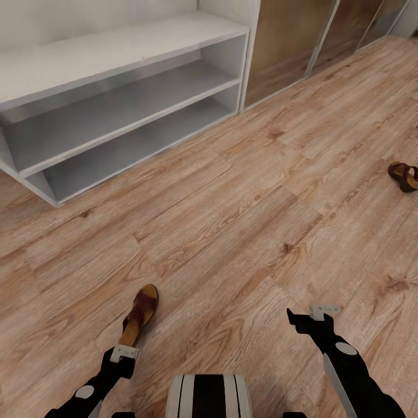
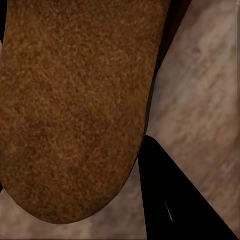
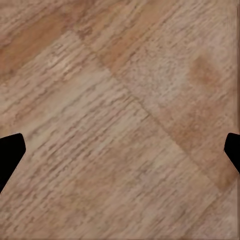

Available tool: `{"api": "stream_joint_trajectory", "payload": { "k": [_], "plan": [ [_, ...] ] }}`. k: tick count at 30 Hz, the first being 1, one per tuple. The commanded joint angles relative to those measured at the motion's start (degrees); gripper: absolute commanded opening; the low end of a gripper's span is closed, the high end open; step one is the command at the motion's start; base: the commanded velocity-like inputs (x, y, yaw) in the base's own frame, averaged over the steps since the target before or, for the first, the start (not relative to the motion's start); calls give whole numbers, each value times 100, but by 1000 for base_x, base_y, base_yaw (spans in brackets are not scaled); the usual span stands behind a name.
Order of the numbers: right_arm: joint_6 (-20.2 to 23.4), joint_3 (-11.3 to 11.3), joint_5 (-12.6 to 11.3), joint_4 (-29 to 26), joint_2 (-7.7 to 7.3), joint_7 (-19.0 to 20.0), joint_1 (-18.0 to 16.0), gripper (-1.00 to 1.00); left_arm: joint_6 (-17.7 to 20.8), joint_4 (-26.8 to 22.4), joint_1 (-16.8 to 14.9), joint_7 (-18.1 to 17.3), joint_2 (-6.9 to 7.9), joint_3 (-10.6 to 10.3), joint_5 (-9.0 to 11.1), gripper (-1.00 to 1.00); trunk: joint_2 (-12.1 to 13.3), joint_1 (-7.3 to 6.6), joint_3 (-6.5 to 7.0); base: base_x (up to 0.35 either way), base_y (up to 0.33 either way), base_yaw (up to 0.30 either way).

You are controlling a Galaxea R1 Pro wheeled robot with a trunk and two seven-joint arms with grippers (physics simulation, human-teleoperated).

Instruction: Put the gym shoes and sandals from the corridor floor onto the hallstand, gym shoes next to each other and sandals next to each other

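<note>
Head view: left gripper (image 1: 123,348) gripping the heel of a flat dark brown leather sandal (image 1: 140,314) above the wood-plank floor (image 1: 244,220). Right gripper (image 1: 313,316) spread wide, empty. Step: this sandal is gripped; next, carry it to the pale grey rack (image 1: 116,87).

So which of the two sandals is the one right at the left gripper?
The sandal held off the floor, its heel end directly at the left gripper. The other sandal lies far off at the head view's right edge, beyond the right gripper.
</note>
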Motion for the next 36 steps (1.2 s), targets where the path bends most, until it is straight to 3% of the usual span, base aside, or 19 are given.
{"api": "stream_joint_trajectory", "payload": {
  "k": [1, 8, 16, 28, 30, 36],
  "plan": [
    [27, -1, -36, -6, -1, 2, 1, 100, -24, 2, 0, 8, 2, -2, -76, -100, 0, -3, 20, 0, 0, 0],
    [21, 2, 4, 8, -3, 5, 7, 100, -24, 5, -4, 8, 2, -2, -76, -100, 10, -21, 175, 0, 0, 0],
    [13, 12, 212, 18, 13, 3, 8, 100, -17, 12, 0, 15, 2, 21, -72, -100, 20, -42, 352, 0, 0, 0],
    [5, 16, 277, 28, 66, -9, 23, 100, -31, 54, 13, 44, -2, 66, -14, -100, 36, -73, 618, 0, 0, 0],
    [-15, -25, 418, 53, 38, -30, 34, 100, -38, 65, 16, 59, 4, 142, 130, -100, 39, -78, 674, 0, 0, 0],
    [-439, -46, 472, 451, 26, -35, 222, 100, -46, 69, 26, 60, 2, 225, 246, -100, 47, -93, 855, 0, 0, -28]
  ]
}}
